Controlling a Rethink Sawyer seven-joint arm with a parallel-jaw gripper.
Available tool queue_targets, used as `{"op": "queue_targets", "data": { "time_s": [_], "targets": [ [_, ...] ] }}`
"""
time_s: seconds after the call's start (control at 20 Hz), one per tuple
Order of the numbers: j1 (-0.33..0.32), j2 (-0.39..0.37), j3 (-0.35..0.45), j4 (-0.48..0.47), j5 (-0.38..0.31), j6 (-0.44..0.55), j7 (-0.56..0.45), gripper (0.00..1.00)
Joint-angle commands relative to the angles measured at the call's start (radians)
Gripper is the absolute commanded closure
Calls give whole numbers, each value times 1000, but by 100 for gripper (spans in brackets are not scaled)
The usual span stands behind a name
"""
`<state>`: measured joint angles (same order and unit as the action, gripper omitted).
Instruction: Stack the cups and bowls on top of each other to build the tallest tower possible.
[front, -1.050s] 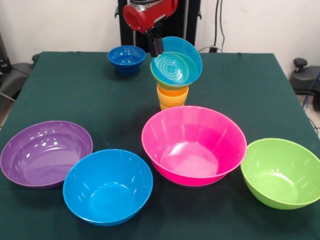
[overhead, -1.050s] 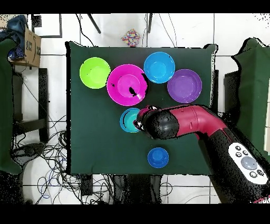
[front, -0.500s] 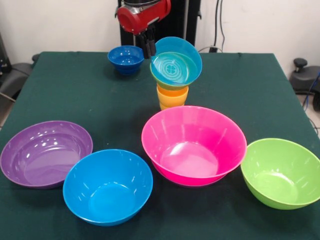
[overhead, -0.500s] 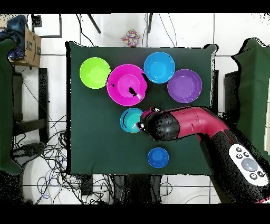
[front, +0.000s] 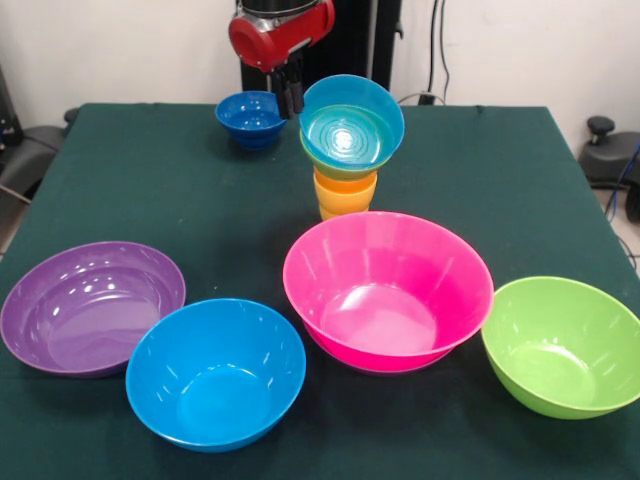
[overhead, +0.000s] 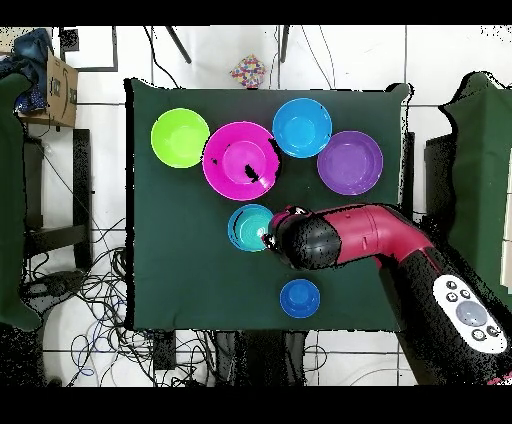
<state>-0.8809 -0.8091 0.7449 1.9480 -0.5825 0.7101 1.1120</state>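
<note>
Beside the tilted light blue bowl, the jaws are closed.

A dark green cloth covers the table from edge to edge, lying flat with only faint creases. Behind it runs a plain off-white wall, with thin dark cables hanging down it. A black knob on a stand sits off one corner, and something dark and padded shows off the opposite one. From above, the floor is pale tile with dark grout lines, and a tangle of black wires sprawls across it beside the table. A cardboard box sits off one corner, and a small speckled, colourful object lies on the tiles just past the table's edge. The light is even and soft.
</note>
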Motion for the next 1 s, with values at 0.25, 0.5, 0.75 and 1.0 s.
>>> {"op": "queue_targets", "data": {
  "time_s": [0.25, 0.5, 0.75, 1.0],
  "targets": [
    [52, 44, -52, 69, -71, -44, 56, 100],
    [56, 26, -43, 73, -49, -32, 60, 100],
    [68, -24, -12, 43, 20, 44, 52, 100],
    [81, -51, 27, -29, 127, 96, 58, 100]
  ]
}}
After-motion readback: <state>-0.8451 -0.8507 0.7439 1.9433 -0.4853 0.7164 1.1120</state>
